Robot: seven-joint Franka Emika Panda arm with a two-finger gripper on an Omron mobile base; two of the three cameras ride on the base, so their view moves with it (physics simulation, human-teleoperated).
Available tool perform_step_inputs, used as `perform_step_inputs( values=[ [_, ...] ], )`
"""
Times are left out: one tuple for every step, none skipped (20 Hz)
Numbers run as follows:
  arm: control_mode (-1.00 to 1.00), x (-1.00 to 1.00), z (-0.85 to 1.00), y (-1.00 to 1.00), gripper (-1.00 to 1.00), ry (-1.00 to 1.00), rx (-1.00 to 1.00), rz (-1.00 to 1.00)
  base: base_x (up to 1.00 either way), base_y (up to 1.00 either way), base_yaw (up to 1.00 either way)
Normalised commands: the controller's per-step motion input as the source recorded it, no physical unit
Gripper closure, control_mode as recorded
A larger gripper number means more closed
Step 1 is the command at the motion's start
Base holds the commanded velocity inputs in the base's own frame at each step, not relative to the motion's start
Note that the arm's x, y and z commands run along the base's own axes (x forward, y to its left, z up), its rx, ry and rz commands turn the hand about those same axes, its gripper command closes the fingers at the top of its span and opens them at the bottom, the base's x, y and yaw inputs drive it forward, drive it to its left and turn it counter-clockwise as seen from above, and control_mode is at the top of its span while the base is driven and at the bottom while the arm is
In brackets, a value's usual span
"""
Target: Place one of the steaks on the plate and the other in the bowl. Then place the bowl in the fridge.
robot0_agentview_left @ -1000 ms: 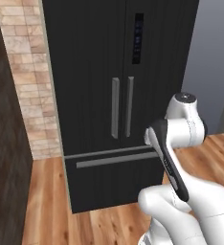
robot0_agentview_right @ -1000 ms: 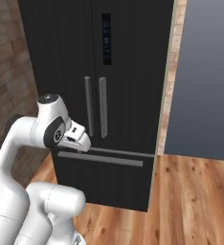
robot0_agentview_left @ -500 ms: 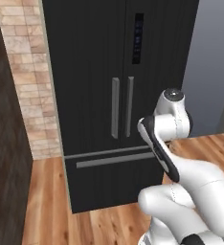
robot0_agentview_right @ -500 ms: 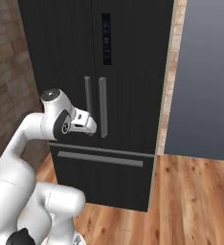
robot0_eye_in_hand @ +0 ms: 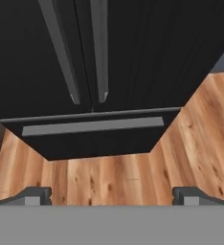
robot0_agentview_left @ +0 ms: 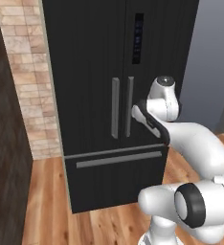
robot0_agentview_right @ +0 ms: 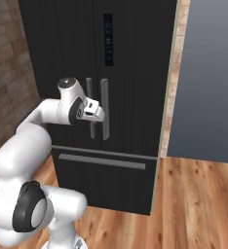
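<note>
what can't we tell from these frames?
- Inside of the tall black fridge: both doors shut, shelves hidden in all views.
- Fridge top: cut off by the upper edge in both base views.
- Small display panel: too small to read.
- Two-finger gripper: open, but just the tips show at the hand view's bottom edge.

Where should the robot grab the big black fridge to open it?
Probably the right grey door handle on the fridge. It is a tall, thin upright bar standing off the closed door, so the open gripper, already close by, could come straight from the front, one finger either side, and pull.
</note>
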Motion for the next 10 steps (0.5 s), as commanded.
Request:
perform_step_inputs(
  values=[
    [-1.00, 0.46, 0.00, 0.00, -1.00, -0.01, 0.00, 0.00, 0.00, 0.00, 0.00],
    [-1.00, 0.44, 0.00, 0.00, -1.00, 0.00, 0.00, 0.00, 0.00, 0.00, 0.00],
    [-1.00, 0.48, 0.00, 0.00, -1.00, 0.00, 0.00, 0.00, 0.00, 0.00, 0.00],
    [-1.00, 0.51, -0.01, 0.00, -1.00, -0.01, 0.00, 0.00, 0.00, 0.00, 0.00],
    [-1.00, 0.65, -0.08, 0.00, -1.00, -0.06, 0.00, 0.00, 0.00, 0.00, 0.00],
    [-1.00, 0.63, -0.14, 0.00, -1.00, -0.07, 0.01, 0.00, 0.00, 0.00, 0.00],
    [-1.00, 0.56, -0.22, 0.00, -1.00, -0.08, 0.04, 0.01, 0.00, 0.00, 0.00],
    [-1.00, 0.54, -0.26, 0.00, -1.00, -0.07, 0.05, 0.01, 0.00, 0.00, 0.00],
    [-1.00, 0.46, -0.26, 0.00, -1.00, -0.12, 0.06, 0.00, 0.00, 0.00, 0.00],
    [-1.00, 0.42, -0.25, 0.00, -1.00, -0.14, 0.05, 0.00, 0.00, 0.00, 0.00]
  ],
)
